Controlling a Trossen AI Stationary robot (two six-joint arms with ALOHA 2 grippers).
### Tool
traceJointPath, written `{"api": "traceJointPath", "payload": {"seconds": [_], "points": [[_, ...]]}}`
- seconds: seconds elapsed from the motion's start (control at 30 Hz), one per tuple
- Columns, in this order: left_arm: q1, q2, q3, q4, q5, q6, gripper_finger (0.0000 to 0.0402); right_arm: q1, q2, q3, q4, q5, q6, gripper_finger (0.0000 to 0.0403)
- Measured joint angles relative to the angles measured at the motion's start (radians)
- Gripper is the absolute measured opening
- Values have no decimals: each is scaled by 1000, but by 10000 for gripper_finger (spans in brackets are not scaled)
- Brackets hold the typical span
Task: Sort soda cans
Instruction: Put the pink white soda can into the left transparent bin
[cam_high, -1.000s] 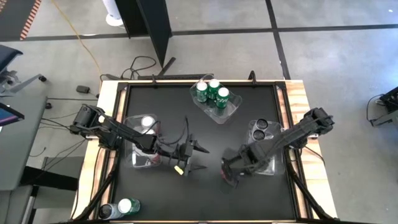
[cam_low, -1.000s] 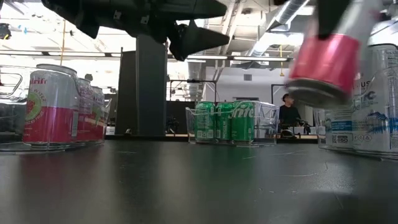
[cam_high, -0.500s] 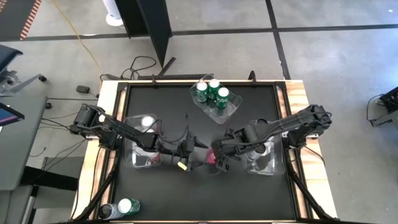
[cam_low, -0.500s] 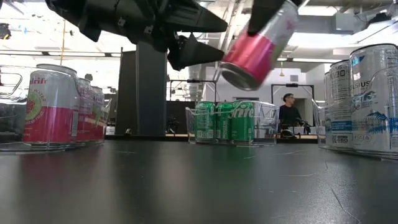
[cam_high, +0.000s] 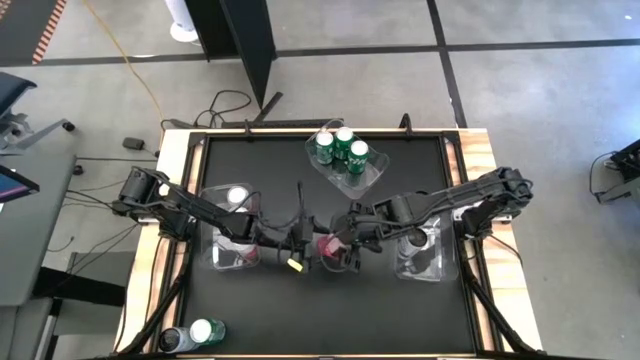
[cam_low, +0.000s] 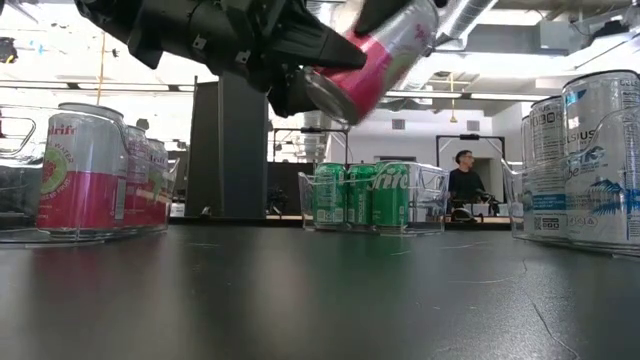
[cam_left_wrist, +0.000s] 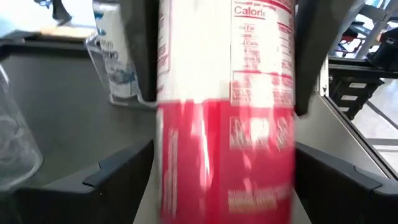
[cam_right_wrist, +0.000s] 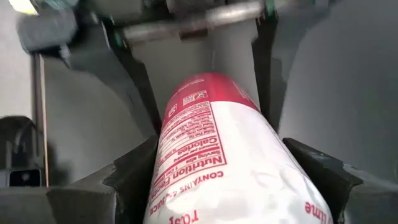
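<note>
A red and white soda can (cam_high: 328, 248) hangs in the air over the table's middle, tilted, shut in my right gripper (cam_high: 346, 244), which reaches in from the right. My left gripper (cam_high: 318, 252) is open, and its two fingers stand on either side of the can's red half (cam_left_wrist: 224, 168). The low view shows the can (cam_low: 375, 60) high above the table with its silver end (cam_low: 322, 95) pointing down toward the left gripper. Other red cans (cam_low: 85, 170) stand in the left bin (cam_high: 228, 245). My right gripper pinches the can's white half (cam_right_wrist: 249, 180) between its two fingers (cam_right_wrist: 134, 177), which lie across the can. It comes level from the table's right side. The can is lifted clear and tilted, its red end (cam_right_wrist: 205, 93) pointing away toward the left gripper. My left gripper has a finger (cam_left_wrist: 124, 171) close on each side of the can's red half; whether they touch it, I cannot tell.
A clear bin (cam_high: 372, 175) with three green cans (cam_high: 340, 148) sits at the far edge. A clear bin (cam_high: 425, 262) with white and dark cans (cam_low: 590, 160) stands at the right. Two cans (cam_high: 195, 333) sit on the table's near left corner. A person (cam_low: 463, 180) is far behind.
My right gripper has carried the red can from beside the right bin toward the table's left and upward, into the gap between the left gripper's open fingers. The can has tipped further over on the way.
</note>
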Motion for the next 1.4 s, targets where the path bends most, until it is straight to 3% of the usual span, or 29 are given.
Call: {"api": "traceJointPath", "payload": {"seconds": [0.4, 0.67, 0.97, 1.23, 1.4], "points": [[-2, 1, -2, 37, 3, 40, 348, 0, 40, 0, 83, -16, -61, 321], [-2, 0, -2, 24, 5, 41, 287, -5, 40, -1, 115, -19, -151, 321], [-1, 0, -2, 25, -22, 66, 287, -13, 40, -1, 109, -35, -235, 325], [5, -34, 0, -17, 12, 110, 287, -6, 25, 3, 92, -53, -336, 359], [8, -61, 4, -21, -27, 113, 287, 0, -28, 3, 79, -35, -360, 370]]}}
